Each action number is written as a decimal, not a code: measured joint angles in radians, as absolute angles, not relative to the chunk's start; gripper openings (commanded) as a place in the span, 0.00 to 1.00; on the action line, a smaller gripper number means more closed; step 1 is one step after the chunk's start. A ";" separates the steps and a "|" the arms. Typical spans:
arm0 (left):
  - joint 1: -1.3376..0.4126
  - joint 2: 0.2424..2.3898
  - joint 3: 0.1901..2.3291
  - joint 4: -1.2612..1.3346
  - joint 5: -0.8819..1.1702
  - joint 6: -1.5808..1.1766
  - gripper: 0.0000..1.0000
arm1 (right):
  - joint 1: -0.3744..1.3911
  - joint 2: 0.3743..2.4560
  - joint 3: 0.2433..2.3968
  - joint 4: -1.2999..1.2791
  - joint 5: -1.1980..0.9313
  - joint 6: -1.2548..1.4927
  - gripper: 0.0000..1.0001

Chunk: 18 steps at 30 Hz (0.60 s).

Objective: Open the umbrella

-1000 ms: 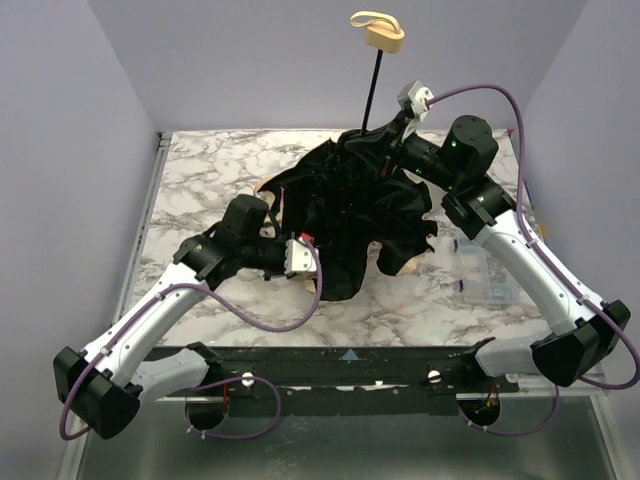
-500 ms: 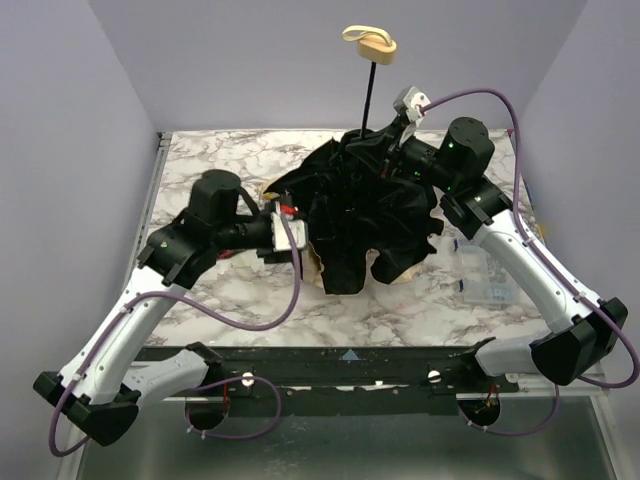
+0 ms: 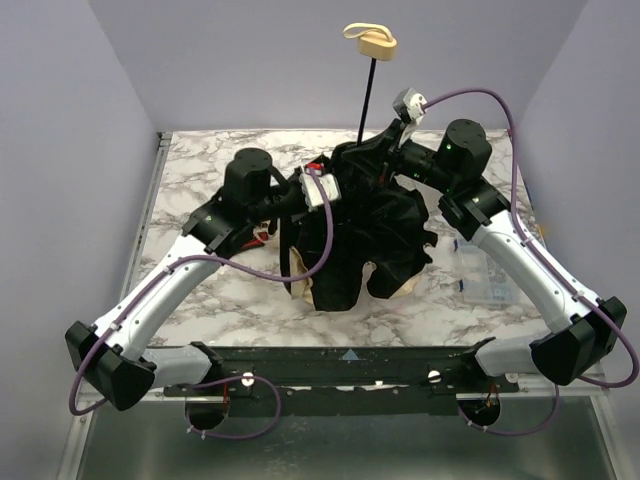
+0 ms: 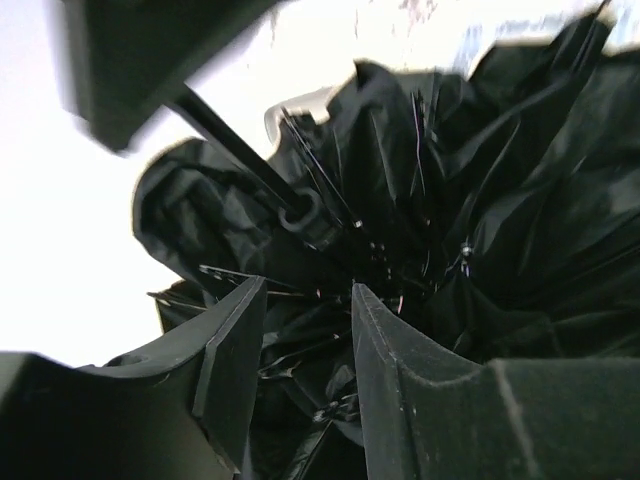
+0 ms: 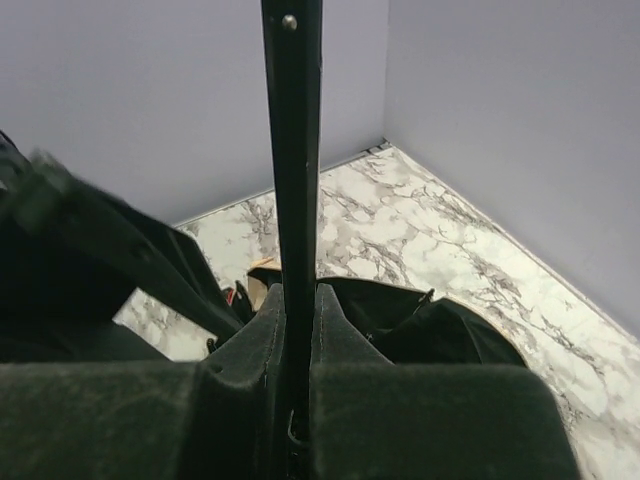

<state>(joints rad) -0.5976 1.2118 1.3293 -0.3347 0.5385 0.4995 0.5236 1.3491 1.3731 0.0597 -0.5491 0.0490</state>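
Swung inward, our left gripper (image 4: 307,290) is hovering half-open, empty, over the collapsed umbrella (image 3: 370,220); our right gripper (image 5: 298,295) is clamping its shaft (image 5: 292,150); we are yet to open it.

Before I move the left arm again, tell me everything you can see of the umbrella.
The umbrella is half-collapsed: crumpled black lining with thin ribs faces up, peach-beige outer fabric showing at near edges. It is held bunched above the marble table. Its slim black shaft stands nearly upright, topped by a beige handle knob. The right hand is shut on the shaft; the open left hand hovers over the ribs.
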 measured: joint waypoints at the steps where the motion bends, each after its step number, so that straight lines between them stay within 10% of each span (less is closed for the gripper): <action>1: -0.611 1.219 1.303 -0.331 0.512 0.534 0.40 | 0.524 1.349 1.373 0.059 -0.549 0.061 0.00; 18: -0.482 1.136 1.027 -0.279 0.302 0.890 0.78 | 0.528 1.349 1.428 -0.039 -0.548 0.089 0.00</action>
<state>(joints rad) -0.4816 1.1362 1.0267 -0.2790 0.3023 0.8902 0.5278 1.3495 1.4277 -0.0395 -0.5484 0.0891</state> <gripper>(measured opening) 0.733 0.062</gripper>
